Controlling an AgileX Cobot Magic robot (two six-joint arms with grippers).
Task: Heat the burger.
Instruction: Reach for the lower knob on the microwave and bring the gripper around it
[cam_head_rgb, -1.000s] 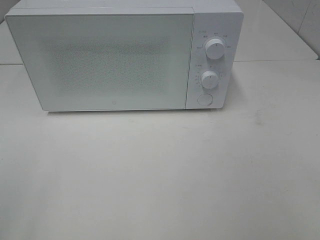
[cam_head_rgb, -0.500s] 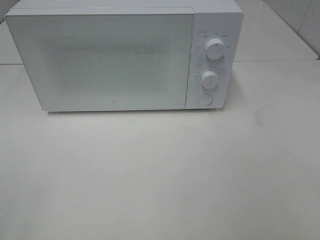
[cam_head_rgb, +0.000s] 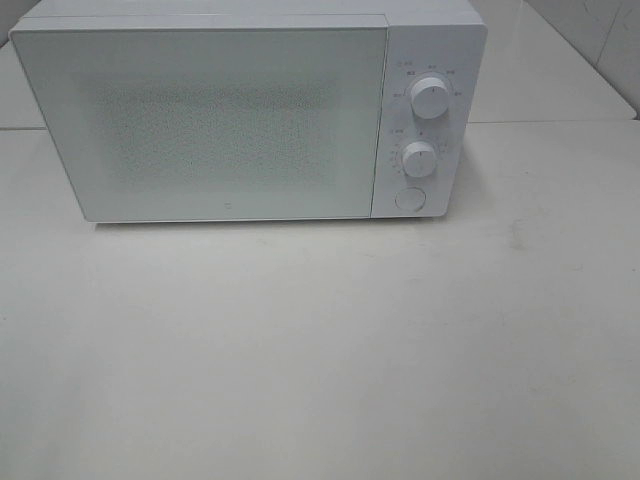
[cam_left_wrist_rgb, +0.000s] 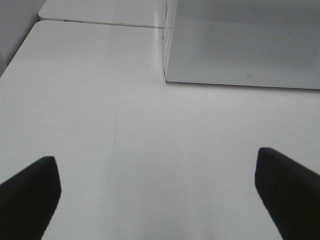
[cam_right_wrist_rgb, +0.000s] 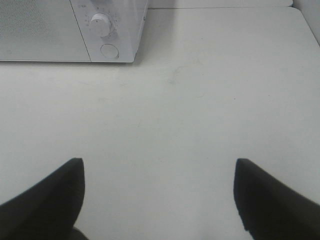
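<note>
Where seen from the left wrist, shows the left gripper (cam_left_wrist_rgb: 156, 155) released and spread wide, dark fingers (cam_left_wrist_rgb: 30, 195) well apart, grasping nothing, poised above the white table (cam_left_wrist_rgb: 90, 125). Shows the same for the right gripper (cam_right_wrist_rgb: 158, 162): released, fingers (cam_right_wrist_rgb: 50, 195) parted, clasping nothing, over the tabletop. Beyond the left gripper, catches a corner of the white microwave (cam_left_wrist_rgb: 240, 45), standing on the table. Beyond the right gripper, catches the control end of that microwave, with lower knob (cam_right_wrist_rgb: 100, 23) and round button (cam_right_wrist_rgb: 109, 50) just beneath it. From high up, takes in the whole front: door (cam_head_rgb: 215, 120) shut and frosted, upper knob (cam_head_rgb: 429, 98) above the lower knob, button lowest, all on the panel to the right of the door. Cannot tell where the burger is: hidden from every view, nothing discernible through the door.
</note>
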